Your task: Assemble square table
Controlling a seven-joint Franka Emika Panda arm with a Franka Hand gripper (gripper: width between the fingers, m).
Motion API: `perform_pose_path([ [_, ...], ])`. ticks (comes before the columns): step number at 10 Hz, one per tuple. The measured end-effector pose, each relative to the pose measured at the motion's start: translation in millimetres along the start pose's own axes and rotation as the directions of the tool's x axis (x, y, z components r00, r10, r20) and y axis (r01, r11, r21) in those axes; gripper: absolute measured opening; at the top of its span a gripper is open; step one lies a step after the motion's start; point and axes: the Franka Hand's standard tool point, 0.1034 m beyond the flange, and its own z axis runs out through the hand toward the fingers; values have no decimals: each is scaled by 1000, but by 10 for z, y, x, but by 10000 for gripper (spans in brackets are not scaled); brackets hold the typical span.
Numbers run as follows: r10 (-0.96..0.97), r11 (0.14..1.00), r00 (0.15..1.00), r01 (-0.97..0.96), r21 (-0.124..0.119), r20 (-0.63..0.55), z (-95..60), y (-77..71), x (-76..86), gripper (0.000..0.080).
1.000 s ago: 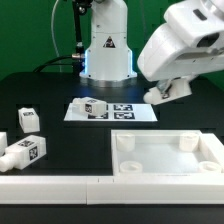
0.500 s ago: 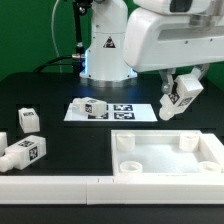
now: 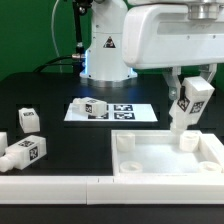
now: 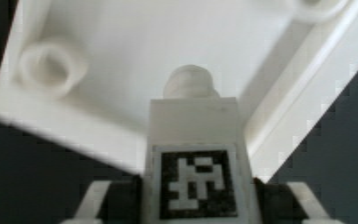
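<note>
Square table panel: white, raised rim and round corner sockets, lies flat on the black surface at about 4 o'clock in the exterior view.
Held leg: stubby, white, tagged, slightly tilted, above the panel's far corner toward 3 o'clock; its lower end is just over the corner socket; contact cannot be told.
Wrist view: the leg points its rounded tip at the panel, with another socket off to the side.
Tool: narrowed onto the leg's tagged upper half, one finger on each side.
Loose legs: two lying on their sides, both near 9 o'clock, well apart from the panel.
Marker board: flat at centre, a further leg resting on it.
Long white rail: along the near edge, from 4 to 8 o'clock.
</note>
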Motion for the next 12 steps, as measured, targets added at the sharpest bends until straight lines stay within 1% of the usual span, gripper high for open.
perform_pose_path([
  [1,-26,999,997,23,-44,-70,-1,74,-14,284],
  [2,-38,996,992,29,-80,-117,3,152,-67,284],
  [4,-45,993,987,27,-112,-156,15,233,-111,285],
  [5,-33,995,989,18,-98,-144,31,199,-111,285],
  [6,11,998,993,-19,-66,-121,56,152,-74,285],
  [7,51,997,990,-57,-49,-130,72,98,48,285],
  [8,83,996,987,-89,-31,-140,91,9,166,285],
  [9,94,995,985,-99,-25,-147,80,-32,221,285],
  [12,94,995,985,-98,-26,-143,95,-21,197,285],
])
